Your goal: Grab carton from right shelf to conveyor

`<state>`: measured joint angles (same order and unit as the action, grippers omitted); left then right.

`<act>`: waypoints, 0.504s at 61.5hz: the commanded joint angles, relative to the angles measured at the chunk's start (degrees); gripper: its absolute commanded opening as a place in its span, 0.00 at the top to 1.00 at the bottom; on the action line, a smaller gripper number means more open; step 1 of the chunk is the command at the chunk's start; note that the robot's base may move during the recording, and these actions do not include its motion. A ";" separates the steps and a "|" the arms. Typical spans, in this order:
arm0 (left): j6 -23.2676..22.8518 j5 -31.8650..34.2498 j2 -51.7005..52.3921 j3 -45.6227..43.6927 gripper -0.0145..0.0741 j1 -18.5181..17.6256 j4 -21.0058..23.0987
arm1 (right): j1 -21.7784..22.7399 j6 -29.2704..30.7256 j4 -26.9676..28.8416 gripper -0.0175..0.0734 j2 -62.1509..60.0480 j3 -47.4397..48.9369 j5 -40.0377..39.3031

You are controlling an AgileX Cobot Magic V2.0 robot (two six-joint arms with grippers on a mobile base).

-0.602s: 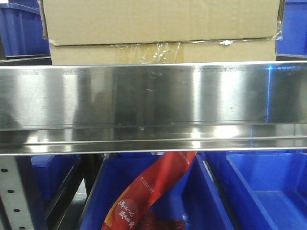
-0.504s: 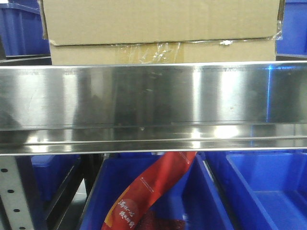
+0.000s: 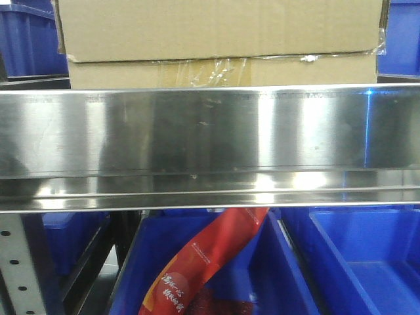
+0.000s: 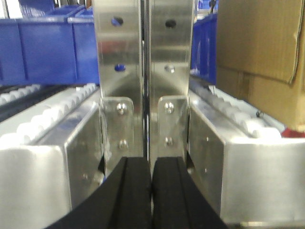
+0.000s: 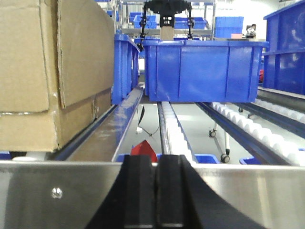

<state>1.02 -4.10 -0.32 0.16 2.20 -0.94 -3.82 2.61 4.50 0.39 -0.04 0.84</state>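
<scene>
The carton [image 3: 220, 42] is a plain brown cardboard box with crinkled clear tape along its lower seam. It sits on the right shelf, behind the shiny steel front rail [image 3: 210, 141]. In the left wrist view the carton [image 4: 262, 57] stands to the right and beyond my left gripper [image 4: 151, 164], whose black fingers are pressed together on nothing. In the right wrist view the carton [image 5: 47, 71] is to the left, beyond the steel rail [image 5: 257, 191], and my right gripper [image 5: 156, 162] is shut and empty below the rail's top edge. The conveyor is in view in both wrist views.
Blue bins [image 3: 354, 262] sit under the shelf, one holding a red bag [image 3: 203, 262]. A grey perforated post [image 3: 16, 262] stands at lower left. A pair of steel uprights [image 4: 143, 71] rises straight ahead of the left gripper. A blue bin [image 5: 205, 69] rests on white rollers [image 5: 174, 133].
Only the dim reflections on the steel rail have shifted a little. The carton has not moved.
</scene>
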 commanded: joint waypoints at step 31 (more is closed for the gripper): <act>0.30 -3.64 0.32 -15.47 0.73 -0.19 1.27 | -0.21 0.38 3.25 0.78 -0.39 20.46 15.14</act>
<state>1.02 -1.58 -0.20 -8.11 2.20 2.31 -4.00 2.61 7.31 0.18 14.34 9.80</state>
